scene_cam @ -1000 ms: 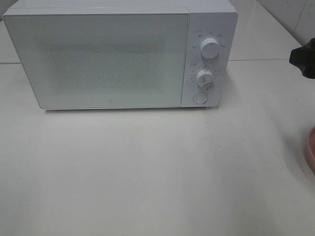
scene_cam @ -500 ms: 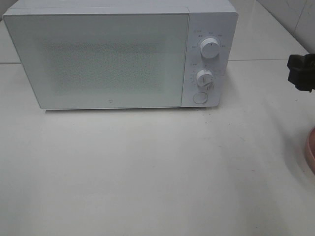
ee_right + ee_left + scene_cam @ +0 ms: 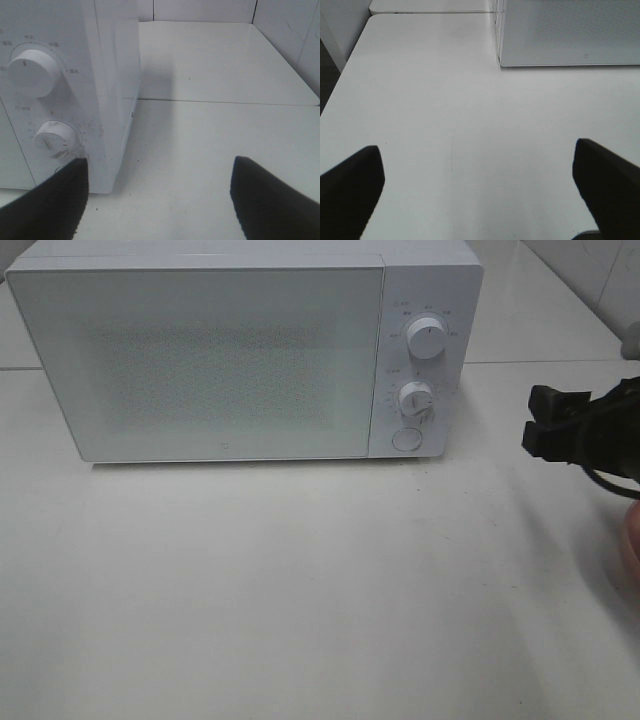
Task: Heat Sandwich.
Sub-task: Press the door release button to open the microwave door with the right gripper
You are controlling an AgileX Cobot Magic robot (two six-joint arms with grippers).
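White glossy bench (image 3: pixel 300 590) from edge to edge, pale tiled wall (image 3: pixel 600 270) in the far right corner. Furthest left, left claw (image 3: pixel 477 147), seen only through its own wrist camera: dark fingers (image 3: pixel 350 190) spread wide with nothing between them, hanging over bare bench, well short of the front lower corner of the white microwave (image 3: pixel 570 35). Further along in the high view, microwave (image 3: pixel 200 360) standing at the back of the bench, door shut, speckled window across most of the front. On its right side, a control strip with an upper knob (image 3: pixel 427 340), a lower knob (image 3: pixel 415 400) beneath it and a round button (image 3: pixel 405 439) at the bottom. Right of that, right claw (image 3: pixel 535 420), black, with a cable (image 3: pixel 605 480) looped along it, above the bench at about the level of the lower knob, near the microwave yet clear of it. Through its wrist camera: jaws parted wide, gripping nothing, aimed along the microwave's right front corner, both knobs in sight to one side, open bench ahead. At the far right edge of the high view, a thin sliver of pink plate (image 3: pixel 634 540). As for the sandwich, whereabouts impossible to tell from these views.
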